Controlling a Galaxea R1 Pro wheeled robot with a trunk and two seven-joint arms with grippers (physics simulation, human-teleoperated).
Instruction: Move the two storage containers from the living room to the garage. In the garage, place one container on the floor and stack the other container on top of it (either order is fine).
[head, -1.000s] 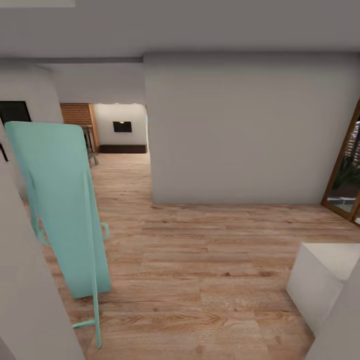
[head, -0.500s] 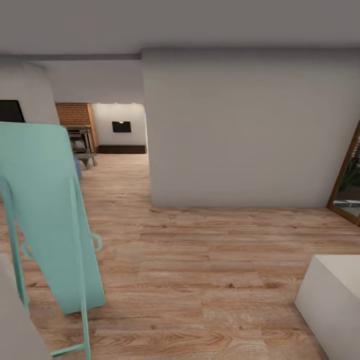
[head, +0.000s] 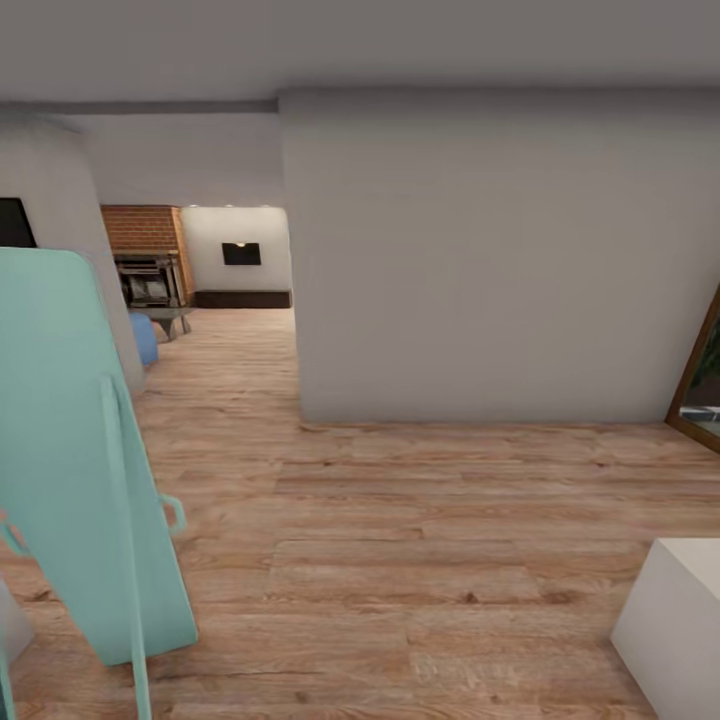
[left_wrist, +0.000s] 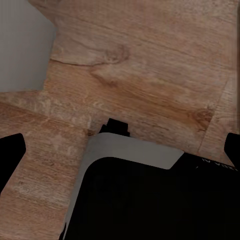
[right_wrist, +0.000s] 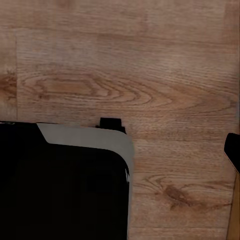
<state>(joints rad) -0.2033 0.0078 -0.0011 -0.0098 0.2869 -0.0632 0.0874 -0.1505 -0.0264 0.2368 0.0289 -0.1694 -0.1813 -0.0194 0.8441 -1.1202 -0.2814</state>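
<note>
light wood plank floor (head: 420, 520) runs through the head view, from the near hallway back to the living room (head: 200, 270), where a brick fireplace (head: 148, 258) and a long dark low cabinet (head: 243, 298) stand against the far wall. a blue seat (head: 143, 338) sits near the fireplace. a large grey-white wall block (head: 480, 260) stands in the middle. a mint-green leaning panel (head: 75, 460) on thin legs is close at the left, and a white box (head: 675, 620) at the lower right. a wood-framed glass door (head: 700, 380) is at the right edge. the left gripper (left_wrist: 122, 150) has dark tips set far apart over planks and the robot's base. for the right gripper (right_wrist: 231, 150), i cannot tell its spread.
</note>
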